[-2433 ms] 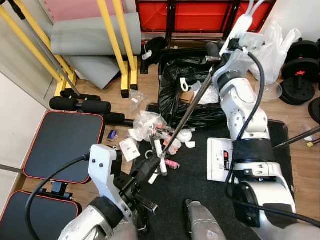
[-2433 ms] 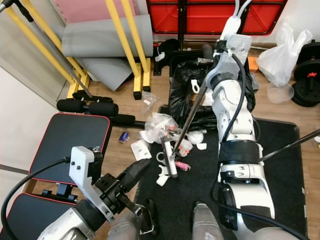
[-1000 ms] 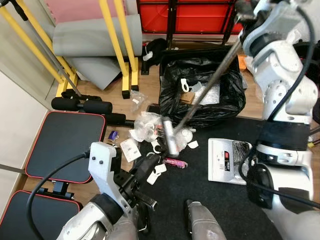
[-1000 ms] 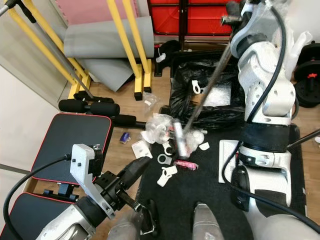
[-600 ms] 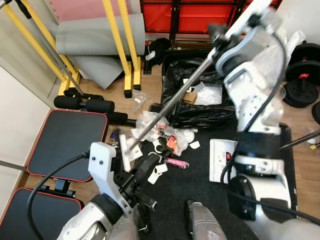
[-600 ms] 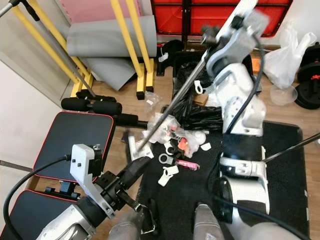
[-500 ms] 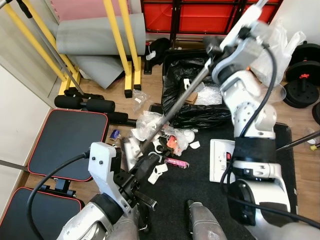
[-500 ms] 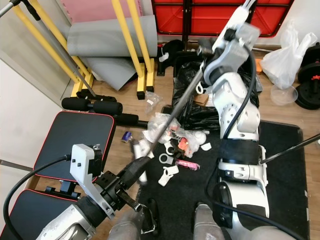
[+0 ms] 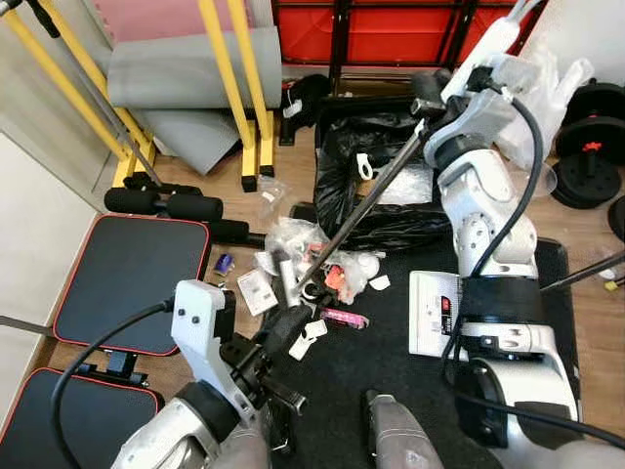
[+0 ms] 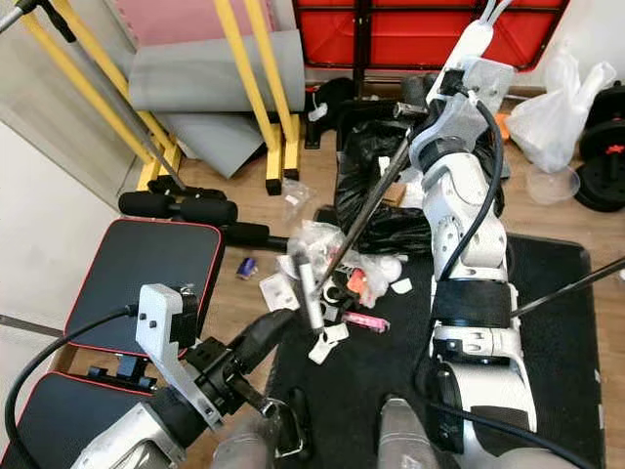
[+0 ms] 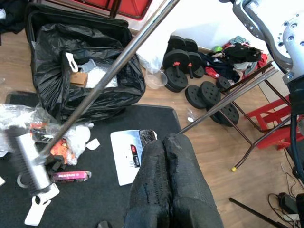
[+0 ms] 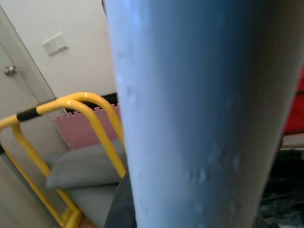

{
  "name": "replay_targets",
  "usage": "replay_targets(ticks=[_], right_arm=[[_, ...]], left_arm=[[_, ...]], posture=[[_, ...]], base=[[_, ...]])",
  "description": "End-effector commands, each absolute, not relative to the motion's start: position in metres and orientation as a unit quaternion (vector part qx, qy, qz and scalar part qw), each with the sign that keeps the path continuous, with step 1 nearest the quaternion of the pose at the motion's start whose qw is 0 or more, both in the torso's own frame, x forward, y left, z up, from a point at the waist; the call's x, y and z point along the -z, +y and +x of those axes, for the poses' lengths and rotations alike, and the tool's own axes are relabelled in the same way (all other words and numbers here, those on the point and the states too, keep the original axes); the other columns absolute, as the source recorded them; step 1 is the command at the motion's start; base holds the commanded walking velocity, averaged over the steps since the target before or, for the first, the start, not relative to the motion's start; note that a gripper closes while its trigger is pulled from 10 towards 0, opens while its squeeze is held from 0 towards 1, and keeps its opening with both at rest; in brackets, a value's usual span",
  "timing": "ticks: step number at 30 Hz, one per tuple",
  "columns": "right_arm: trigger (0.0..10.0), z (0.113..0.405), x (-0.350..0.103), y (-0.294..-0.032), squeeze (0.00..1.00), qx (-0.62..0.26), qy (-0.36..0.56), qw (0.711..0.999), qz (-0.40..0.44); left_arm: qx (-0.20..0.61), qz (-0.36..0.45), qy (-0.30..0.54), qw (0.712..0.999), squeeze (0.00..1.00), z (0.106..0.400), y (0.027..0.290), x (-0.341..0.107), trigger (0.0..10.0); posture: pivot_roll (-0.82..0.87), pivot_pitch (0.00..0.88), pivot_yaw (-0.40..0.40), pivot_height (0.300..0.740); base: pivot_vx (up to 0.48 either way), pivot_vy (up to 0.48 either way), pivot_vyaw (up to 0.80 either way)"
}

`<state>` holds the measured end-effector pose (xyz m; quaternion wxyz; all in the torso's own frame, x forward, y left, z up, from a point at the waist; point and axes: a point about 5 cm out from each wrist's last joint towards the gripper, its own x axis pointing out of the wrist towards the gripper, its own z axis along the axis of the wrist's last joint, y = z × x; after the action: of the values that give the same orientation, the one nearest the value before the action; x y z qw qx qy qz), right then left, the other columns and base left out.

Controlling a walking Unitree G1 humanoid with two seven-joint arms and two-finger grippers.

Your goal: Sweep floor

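Note:
A long grey broom handle [image 9: 366, 191] slants from my right gripper [image 9: 428, 106], which is shut on its upper end, down to a narrow grey broom head [image 9: 286, 277]. The head rests at the left side of a litter pile [image 9: 327, 269] of clear wrappers, white scraps and a pink packet [image 9: 342, 317] at the edge of the black mat [image 9: 381, 362]. My left gripper [image 9: 283, 327] hovers low beside the pile, its fingers [image 11: 164, 147] pressed together on nothing. In the right wrist view the pale handle [image 12: 199, 118] is very close.
An open black rubbish bag [image 9: 386, 195] stands just behind the litter. A flat white box [image 9: 435, 313] lies on the mat. Black padded benches [image 9: 122, 269] and yellow frame legs [image 9: 244, 147] are on the left, weight plates [image 9: 586, 147] and a thin metal rod [image 9: 581, 274] on the right.
The broom head lifted off the mat, swung out left towards the bench, then came back right to the litter's left edge. My left gripper has stayed put.

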<state>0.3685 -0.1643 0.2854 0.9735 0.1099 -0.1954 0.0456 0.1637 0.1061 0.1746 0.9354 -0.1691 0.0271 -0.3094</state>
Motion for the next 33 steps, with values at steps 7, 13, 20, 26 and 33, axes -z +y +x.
replay_targets(ticks=[7, 13, 20, 26, 33], right_arm=[[10.0, 0.368, -0.272, -0.166, 0.0, -0.036, -0.204, 0.976, 0.06], [10.0, 0.368, -0.27, -0.166, 0.0, -0.042, -0.206, 0.977, 0.043], [10.0, 0.364, -0.279, -0.166, 0.0, -0.062, -0.216, 0.974, 0.023], [10.0, 0.356, -0.298, -0.155, 0.0, -0.137, -0.253, 0.951, 0.115], [10.0, 0.344, -0.309, -0.145, 0.0, -0.217, -0.223, 0.928, 0.203]], left_arm=[[0.324, -0.164, 0.038, 0.931, 0.0, 0.158, 0.106, -0.173, 10.0], [0.325, -0.165, 0.039, 0.931, 0.0, 0.158, 0.105, -0.173, 10.0], [0.327, -0.167, 0.039, 0.929, 0.0, 0.157, 0.105, -0.172, 10.0], [0.328, -0.168, 0.039, 0.929, 0.0, 0.159, 0.104, -0.171, 10.0], [0.326, -0.166, 0.034, 0.93, 0.0, 0.164, 0.105, -0.17, 10.0]], posture=[[-0.02, 0.324, 0.066, 0.74], [-0.03, 0.318, 0.062, 0.74], [-0.04, 0.305, 0.059, 0.74], [-0.04, 0.293, 0.058, 0.74], [-0.07, 0.283, 0.05, 0.74]], base=[[0.0, 0.0, 0.0], [0.0, 0.0, 0.0], [0.0, 0.0, 0.0], [0.0, 0.0, 0.0], [0.0, 0.0, 0.0]])
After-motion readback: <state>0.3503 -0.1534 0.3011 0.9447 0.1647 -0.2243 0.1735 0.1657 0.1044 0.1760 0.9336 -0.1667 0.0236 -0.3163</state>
